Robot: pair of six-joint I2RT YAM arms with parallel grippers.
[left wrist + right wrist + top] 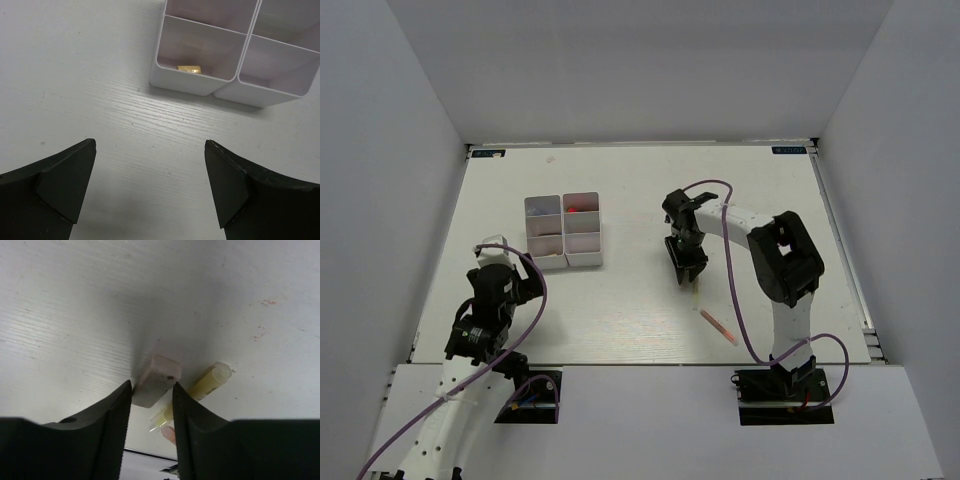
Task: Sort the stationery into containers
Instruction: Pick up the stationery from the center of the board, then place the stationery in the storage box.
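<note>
My right gripper (688, 272) (152, 389) is low at the table's middle, shut on a pale pink eraser (156, 379) whose far end touches the table. A yellowish pencil (209, 384) (695, 292) lies right beside it, and a pinkish pencil (719, 326) lies nearer the front, its tip (169, 434) showing between my fingers. The white six-compartment tray (563, 258) (185, 86) stands at the left middle. One near compartment holds a beige eraser (189, 68). My left gripper (510, 262) (150, 146) is open and empty, just in front of the tray.
A red item (582, 207) lies in a far compartment of the tray. White walls enclose the table on three sides. A purple cable (732, 290) hangs beside the right arm, above the pinkish pencil.
</note>
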